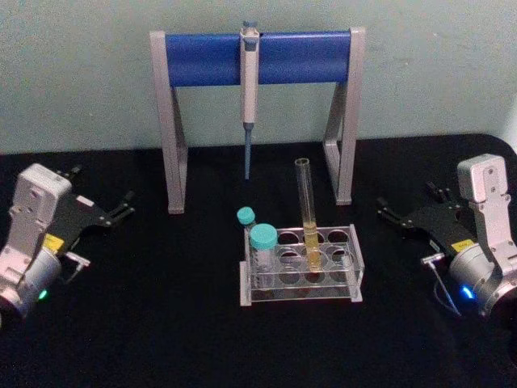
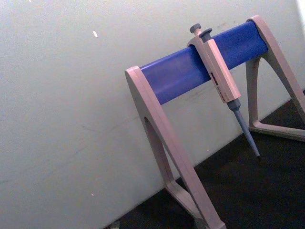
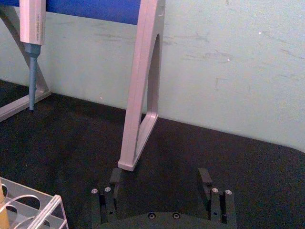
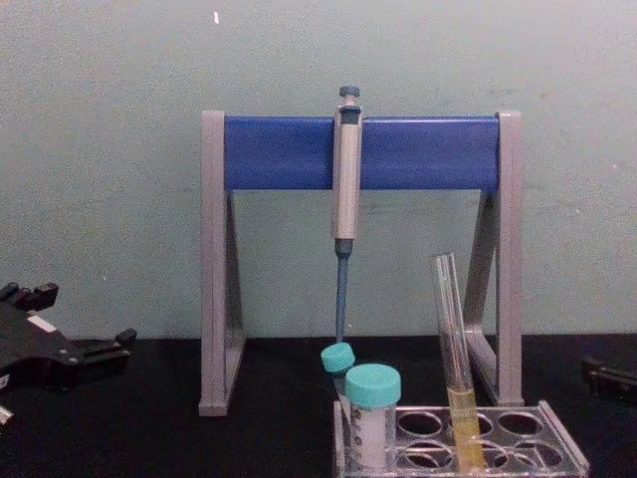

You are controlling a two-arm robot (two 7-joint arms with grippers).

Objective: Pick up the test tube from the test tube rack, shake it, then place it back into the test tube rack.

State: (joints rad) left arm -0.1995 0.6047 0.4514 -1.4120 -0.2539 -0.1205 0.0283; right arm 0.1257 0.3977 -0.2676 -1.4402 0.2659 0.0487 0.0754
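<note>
The right gripper [image 3: 161, 180] sits at the bottom edge of its wrist view, fingers spread wide and empty — only their tips and the mounting block show, the rest cut off. At the lower left corner of that view a corner of the test tube rack [image 3: 45, 210] pokes in. In the head view the rack [image 1: 343, 267] stands at lower centre with the test tube [image 1: 308, 218] upright in a middle hole, beside two teal-capped tubes [image 1: 262, 250]. The left gripper [image 1: 123, 206] rests at the left edge, open — well apart from the rack. Behind, a pipette [image 1: 249, 89] hangs on its stand [image 1: 202, 58].
</note>
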